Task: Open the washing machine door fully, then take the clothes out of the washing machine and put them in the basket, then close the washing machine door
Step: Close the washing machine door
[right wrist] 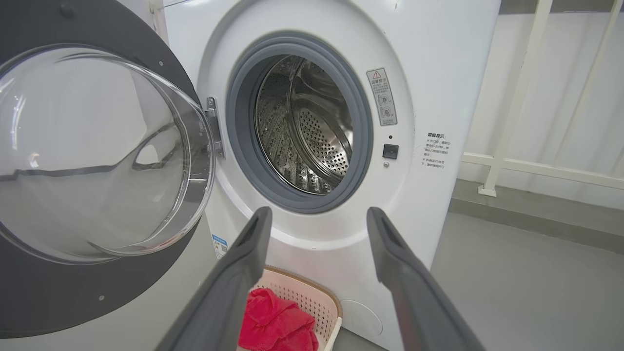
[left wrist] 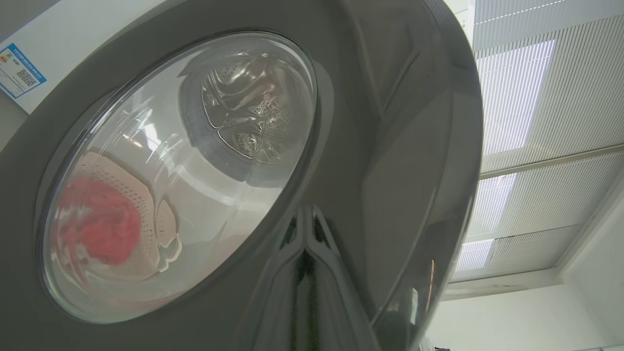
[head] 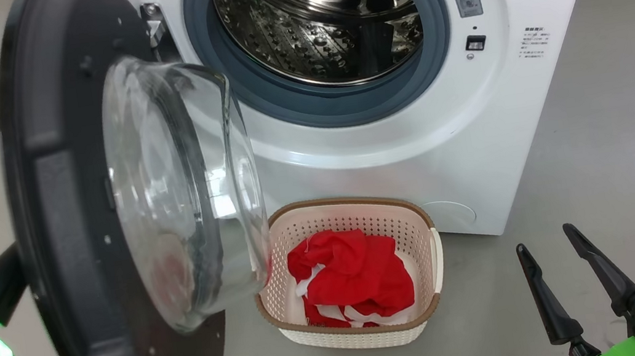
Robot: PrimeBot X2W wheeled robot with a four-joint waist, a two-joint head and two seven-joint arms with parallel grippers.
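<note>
Door (head: pixel 65 238) stands swung out on the left of the machine (head: pixel 473 137), its glass bowl facing right. Left gripper (left wrist: pixel 304 258) is behind it, fingers pressed together, tips against the glossy black outer face. Drum (head: pixel 326 21) shows bare steel. Clothes (head: pixel 356 278) lie heaped in the basket (head: pixel 418 232) on the floor (head: pixel 632 158), just in front of the machine, below the opening. Right gripper (head: pixel 543 239) hovers near right, jaws wide, holding nothing.

The head camera is looking down (door (head: pixel 65 238) at nine o'clock). Both wrist cameras are sharing that door, the left one nearest.
</note>
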